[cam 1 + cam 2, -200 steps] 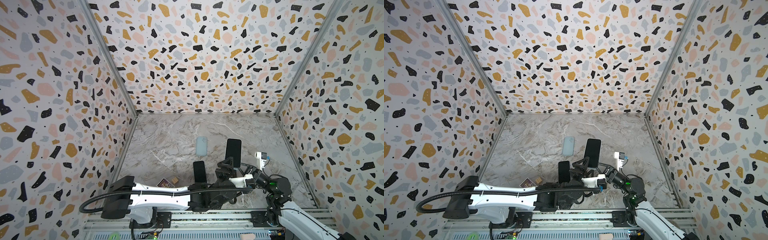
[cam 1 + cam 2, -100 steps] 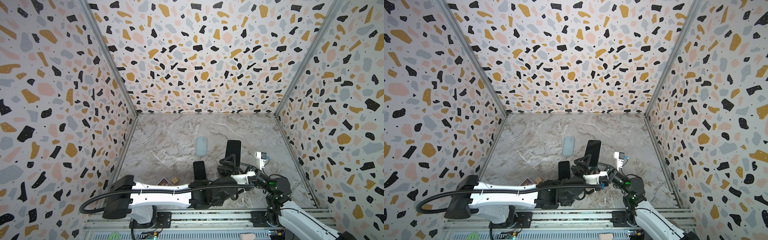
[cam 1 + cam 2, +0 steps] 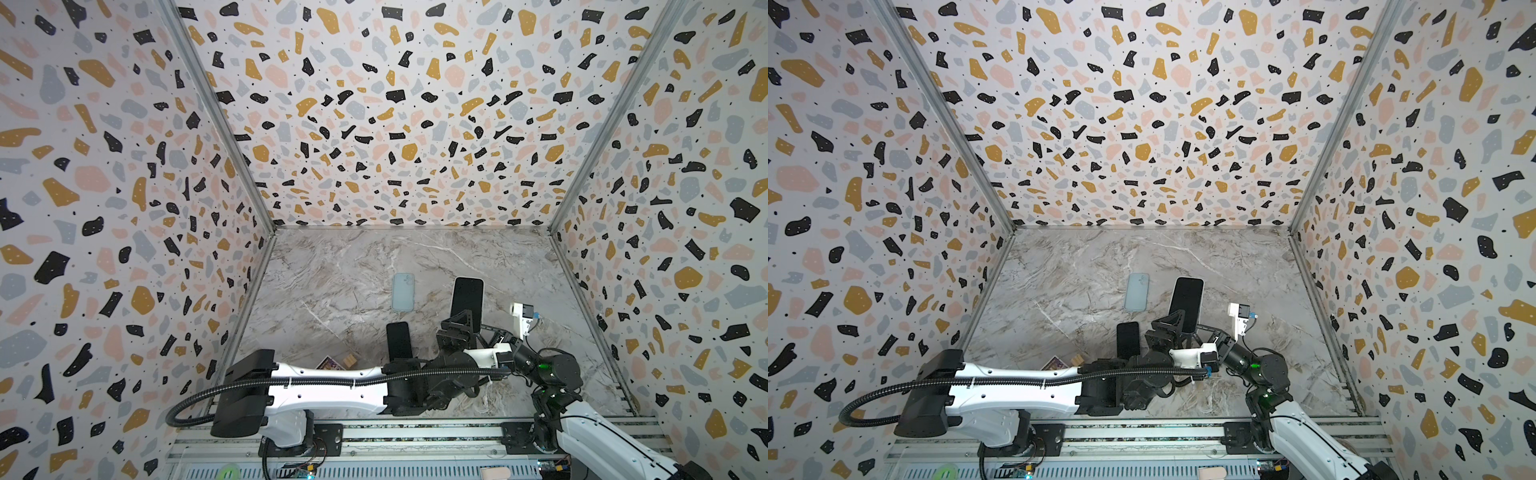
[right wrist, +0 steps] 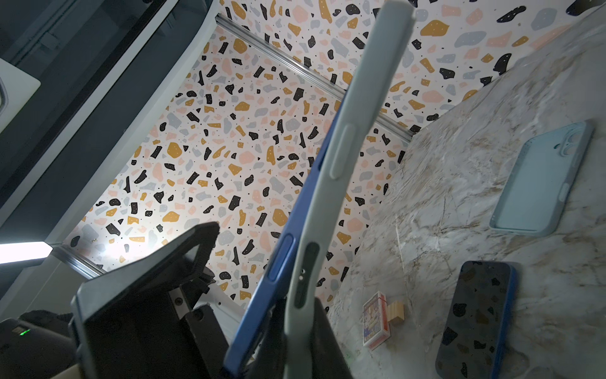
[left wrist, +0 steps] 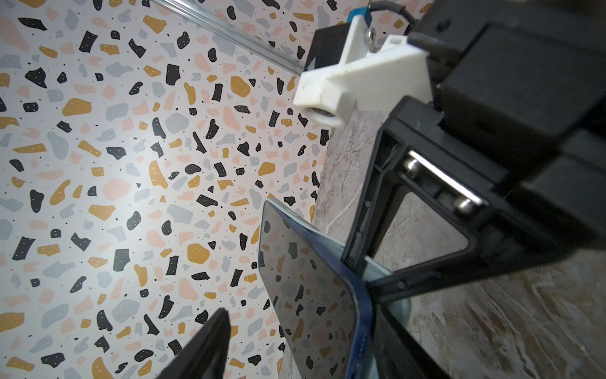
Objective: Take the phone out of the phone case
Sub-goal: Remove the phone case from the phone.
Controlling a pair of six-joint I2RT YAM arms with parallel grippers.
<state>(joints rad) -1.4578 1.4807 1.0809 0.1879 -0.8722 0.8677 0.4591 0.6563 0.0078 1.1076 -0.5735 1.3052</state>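
Left end effector (image 5: 301,328) has narrowed its parted jaws around the blue phone (image 4: 282,262), which stands half peeled from the pale phone case (image 4: 344,147). Right end effector (image 4: 296,334) clamps that soft case. Phone seems rigid and slick-faced, so it is best gripped across its bare edges.

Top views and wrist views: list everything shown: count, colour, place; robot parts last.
held phone: 1, blue, raised, partly out of case
held case: 1, greyish, in right jaws
empty case: 1, pale blue, centre
loose phone: 1, blue, near side
card box: 1, multicoloured, near left
wooden block: 1, tan, beside card box
table: 1, grey marble, underneath
walls: 3, terrazzo, around
left jaws: 1 pair, black, open by held phone
right jaws: 1 pair, black, shut on held case
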